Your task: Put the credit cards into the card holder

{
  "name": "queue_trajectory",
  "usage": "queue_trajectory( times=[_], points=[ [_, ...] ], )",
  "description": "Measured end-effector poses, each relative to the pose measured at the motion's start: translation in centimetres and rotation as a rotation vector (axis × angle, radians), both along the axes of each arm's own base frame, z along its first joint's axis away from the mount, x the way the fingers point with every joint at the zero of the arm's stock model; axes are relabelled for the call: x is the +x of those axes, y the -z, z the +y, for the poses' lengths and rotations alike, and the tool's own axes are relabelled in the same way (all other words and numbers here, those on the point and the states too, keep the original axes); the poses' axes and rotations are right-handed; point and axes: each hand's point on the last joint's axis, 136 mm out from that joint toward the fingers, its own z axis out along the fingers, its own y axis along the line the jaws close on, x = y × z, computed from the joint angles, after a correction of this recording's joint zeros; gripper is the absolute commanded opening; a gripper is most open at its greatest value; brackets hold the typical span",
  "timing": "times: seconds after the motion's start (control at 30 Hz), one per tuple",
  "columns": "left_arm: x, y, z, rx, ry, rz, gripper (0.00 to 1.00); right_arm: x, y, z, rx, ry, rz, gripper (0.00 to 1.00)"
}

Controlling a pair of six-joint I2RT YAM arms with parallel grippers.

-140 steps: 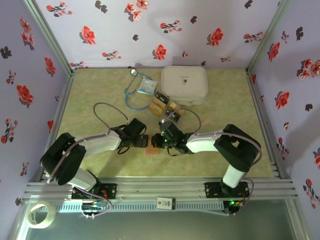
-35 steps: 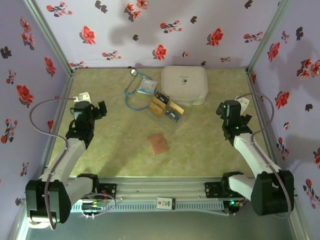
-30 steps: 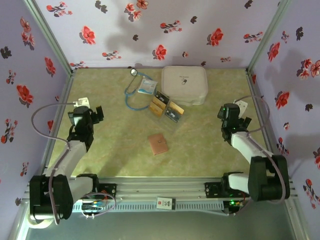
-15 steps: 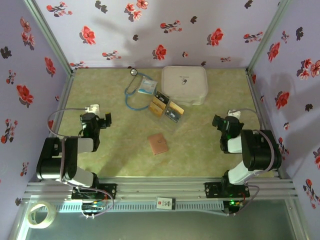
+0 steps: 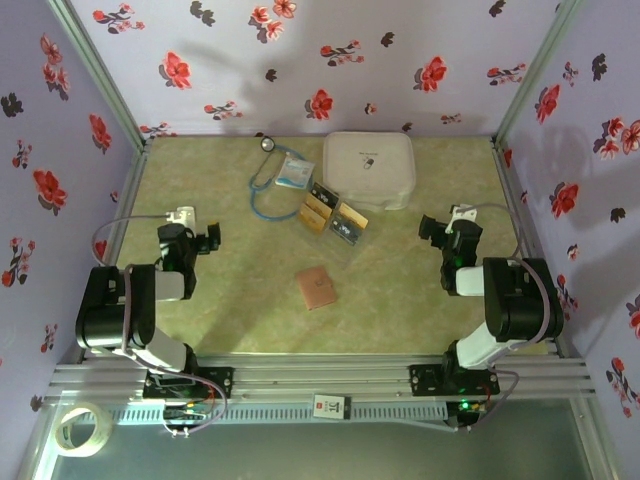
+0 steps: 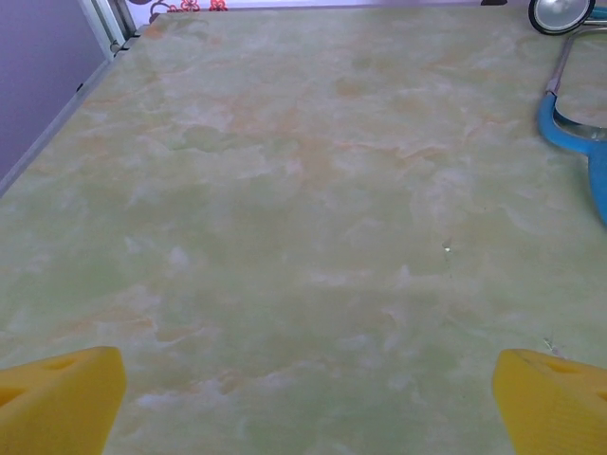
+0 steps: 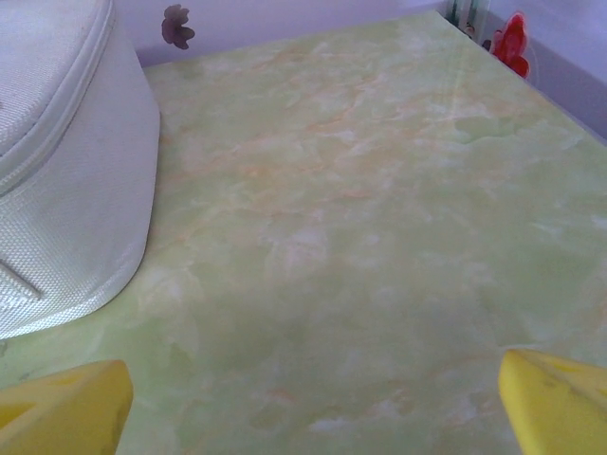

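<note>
Top view: the small flat pinkish-brown leather-like card holder (image 5: 316, 288) lies on the green marbled table (image 5: 420, 310) near its centre, between the two arms and touched by neither. The black and gold-yellow rectangular credit cards (image 5: 333, 216) lie in a loose cluster farther back, apart from the holder, just in front of the near left corner of the large white rounded fabric case (image 5: 369, 170) and beside the blue-tubed stethoscope (image 5: 262, 192). A small white-and-blue packet (image 5: 294, 172) rests within the stethoscope's loop. Both arms are folded back at the sides. The left gripper (image 5: 208, 240) sits near the left edge and the right gripper (image 5: 432, 228) near the right edge, each well apart from the holder and the cards. Left wrist view: the left gripper's yellow fingertips (image 6: 59, 398) stand spread wide at the lower corners with bare table between them, holding nothing; the stethoscope shows at upper right. Right wrist view: the right gripper's yellow fingertips (image 7: 560, 403) are likewise spread wide and empty, with the white case's textured side wall at left.
</note>
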Motion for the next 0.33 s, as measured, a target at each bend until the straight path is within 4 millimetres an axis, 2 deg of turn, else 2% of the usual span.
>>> queue_trajectory(
  times=[0.33],
  points=[
    [0.06, -0.15, 0.0, 0.0, 0.0, -0.006, 1.0, -0.01, 0.02, 0.0, -0.003, -0.001, 0.001, 0.99]
  ],
)
